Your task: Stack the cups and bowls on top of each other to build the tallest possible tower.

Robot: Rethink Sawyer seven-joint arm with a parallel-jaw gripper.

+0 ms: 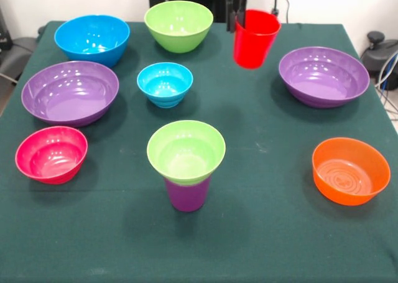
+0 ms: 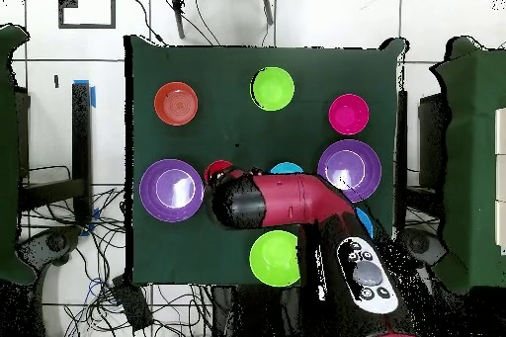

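Front view shows the green surface (image 1: 267, 190), then a purple bowl (image 1: 323, 76) just beside the claw (image 1: 235, 18), then the red cup (image 1: 255, 38) hanging from it, lifted, pinched at the rim. Light, stiff, glossy plastic, likely slippery; the rim wall suits gripping. Well nearer the camera waits the lime-bowl-on-purple-cup tower (image 1: 186, 165).

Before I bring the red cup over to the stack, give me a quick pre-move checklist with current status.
1. Red cup lifted off the table at the gripper: ok.
2. Grip secure on the cup rim: ok.
3. Cup upright, mouth up: ok.
4. Small green bowl seated on the purple cup, open and empty: ok.
5. Path from cup to stack free of tall things; the small blue bowl sits off to the side: ok.
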